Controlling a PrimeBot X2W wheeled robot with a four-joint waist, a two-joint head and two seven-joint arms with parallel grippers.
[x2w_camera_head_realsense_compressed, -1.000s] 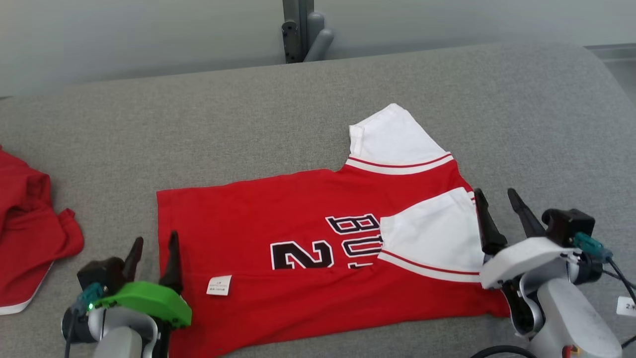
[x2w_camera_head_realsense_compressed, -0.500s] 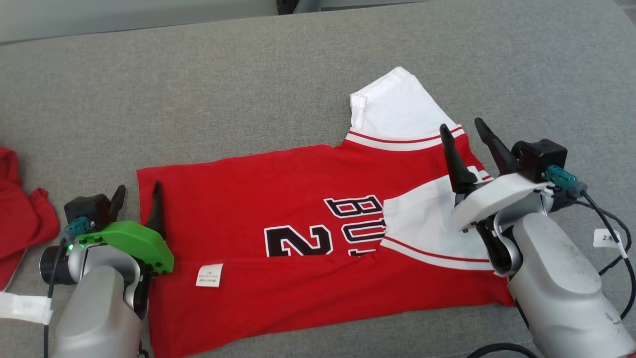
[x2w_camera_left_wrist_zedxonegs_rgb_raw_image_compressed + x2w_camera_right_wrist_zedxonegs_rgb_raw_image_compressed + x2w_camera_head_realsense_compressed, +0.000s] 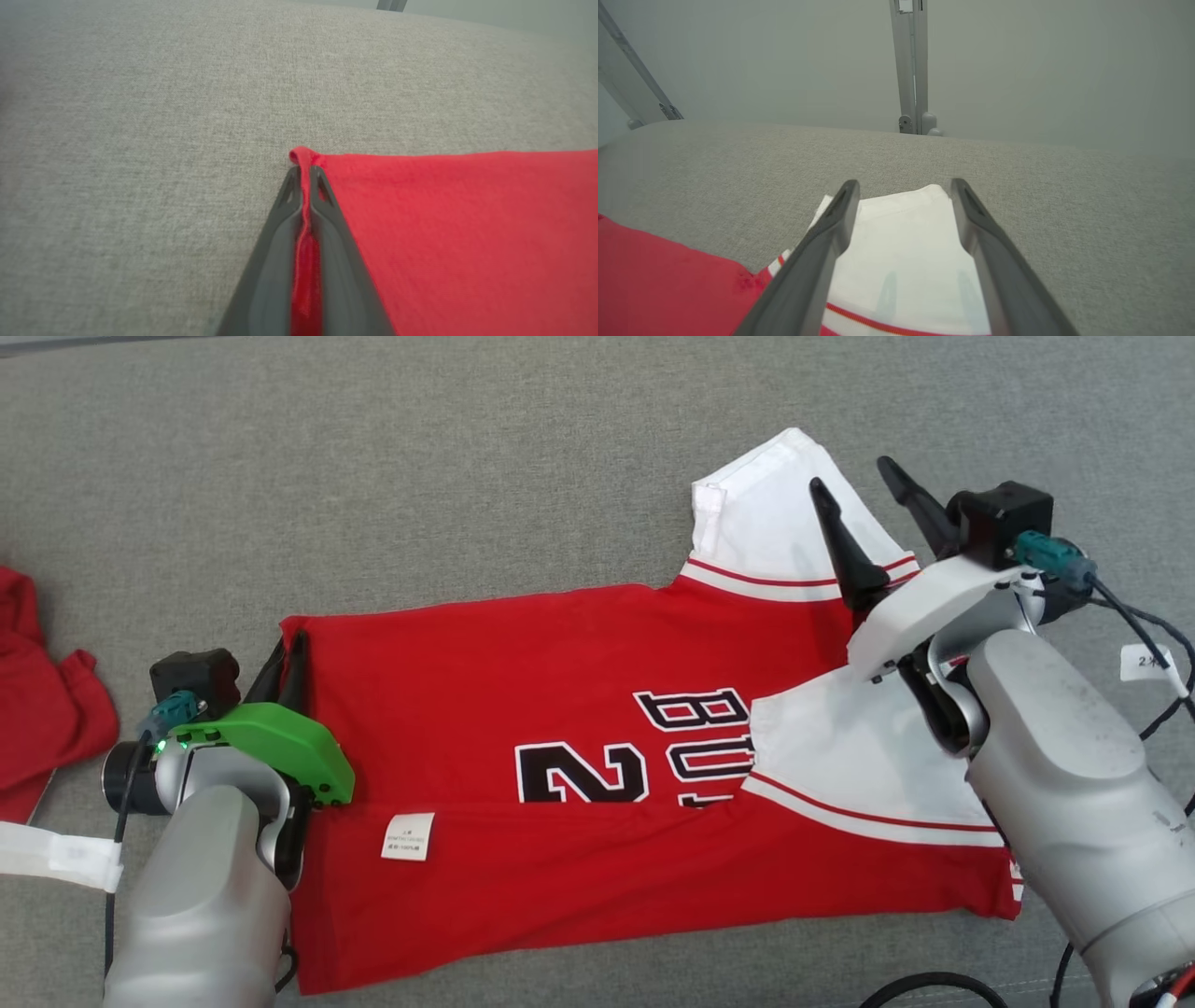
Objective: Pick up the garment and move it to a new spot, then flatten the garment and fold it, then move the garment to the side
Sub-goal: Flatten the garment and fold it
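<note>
The garment (image 3: 560,709) is a red jersey with white sleeves and black lettering, lying flat on the grey fabric surface. My left gripper (image 3: 285,649) is shut on the garment's far left corner; in the left wrist view the red hem (image 3: 304,205) is pinched between the two dark fingers. My right gripper (image 3: 854,485) is open above the far white sleeve (image 3: 775,532). The right wrist view has that sleeve (image 3: 901,261) lying between and below the spread fingers, not touched.
A second red cloth (image 3: 42,709) lies bunched at the left edge. A white label (image 3: 408,835) is on the jersey's near part. A grey post (image 3: 910,65) stands behind the surface's far edge. A cable with a tag (image 3: 1153,663) hangs by my right arm.
My left gripper has shut on the garment's corner after standing open beside it. My right gripper has moved across from the near sleeve to over the far sleeve. The head camera has tilted down.
</note>
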